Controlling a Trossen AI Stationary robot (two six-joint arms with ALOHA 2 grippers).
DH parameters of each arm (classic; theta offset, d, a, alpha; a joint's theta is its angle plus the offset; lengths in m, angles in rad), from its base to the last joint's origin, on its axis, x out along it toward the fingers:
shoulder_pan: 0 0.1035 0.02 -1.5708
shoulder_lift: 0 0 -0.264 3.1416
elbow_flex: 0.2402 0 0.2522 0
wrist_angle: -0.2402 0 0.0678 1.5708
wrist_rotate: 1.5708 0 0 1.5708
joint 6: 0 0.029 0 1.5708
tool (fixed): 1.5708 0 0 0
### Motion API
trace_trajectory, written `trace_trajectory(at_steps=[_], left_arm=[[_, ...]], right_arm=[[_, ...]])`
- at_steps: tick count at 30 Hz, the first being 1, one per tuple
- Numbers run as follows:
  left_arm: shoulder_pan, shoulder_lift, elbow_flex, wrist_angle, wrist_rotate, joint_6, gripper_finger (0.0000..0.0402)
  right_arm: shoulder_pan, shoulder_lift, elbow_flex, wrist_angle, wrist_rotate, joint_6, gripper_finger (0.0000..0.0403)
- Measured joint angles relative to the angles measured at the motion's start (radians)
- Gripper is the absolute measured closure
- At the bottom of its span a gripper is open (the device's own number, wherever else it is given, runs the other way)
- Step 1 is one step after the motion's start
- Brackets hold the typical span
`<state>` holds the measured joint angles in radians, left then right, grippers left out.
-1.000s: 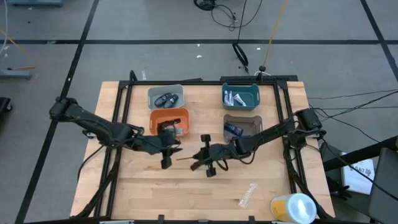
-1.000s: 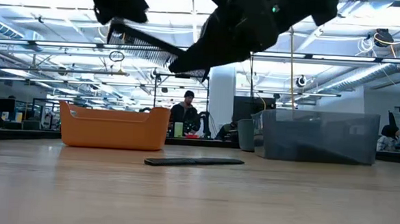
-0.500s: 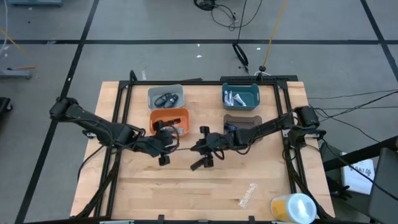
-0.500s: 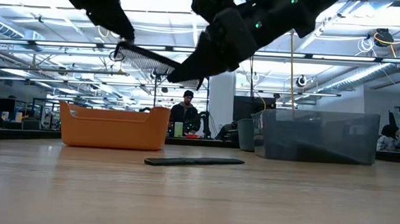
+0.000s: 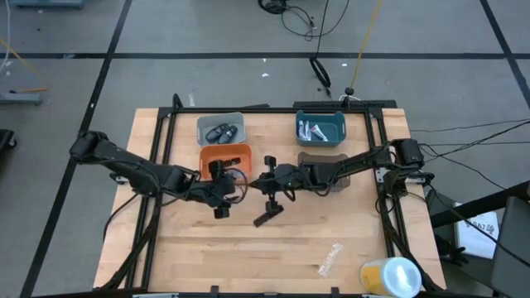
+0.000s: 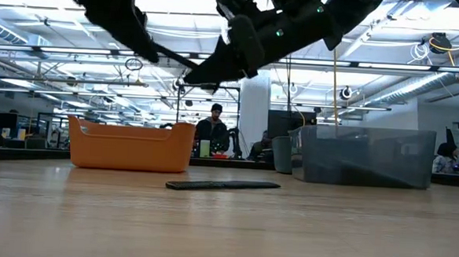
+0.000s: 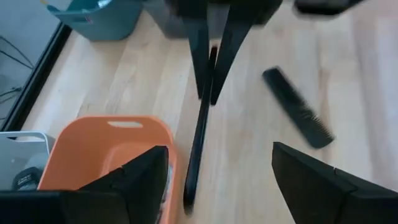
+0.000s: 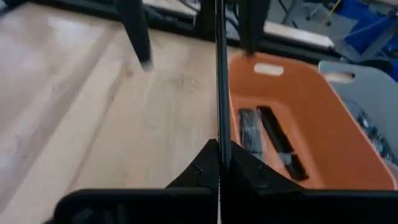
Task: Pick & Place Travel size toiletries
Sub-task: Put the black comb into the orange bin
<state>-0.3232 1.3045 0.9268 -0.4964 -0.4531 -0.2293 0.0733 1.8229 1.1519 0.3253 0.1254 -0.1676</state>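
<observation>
At frame centre the right gripper (image 5: 267,175) pinches a black comb (image 8: 219,74) beside the orange bin (image 5: 222,152); the left gripper (image 5: 222,187) gapes.

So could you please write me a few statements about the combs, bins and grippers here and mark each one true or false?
1. The right gripper is shut on a thin black comb, held off the table. True.
2. The left gripper grips that comb too. False: its fingers stand wide open.
3. Another black comb lies flat on the table, outside every bin. True.
4. The orange bin is empty. False: black combs lie in it.
5. The white tubes sit in the grey bin. False: they are in the teal bin; the grey one holds dark oval pieces.
</observation>
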Motion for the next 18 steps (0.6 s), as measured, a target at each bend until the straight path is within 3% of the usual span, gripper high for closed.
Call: trace_trajectory(at_steps=[6, 18], left_arm=[[0.042, 0.026, 0.000, -0.001, -0.001, 0.018, 0.0147], [0.062, 0.027, 0.000, 0.006, 0.046, 0.039, 0.0214]], right_arm=[[0.014, 0.000, 0.000, 0.025, -0.077, 0.019, 0.0399], [0.013, 0.000, 0.000, 0.022, -0.076, 0.023, 0.0399]])
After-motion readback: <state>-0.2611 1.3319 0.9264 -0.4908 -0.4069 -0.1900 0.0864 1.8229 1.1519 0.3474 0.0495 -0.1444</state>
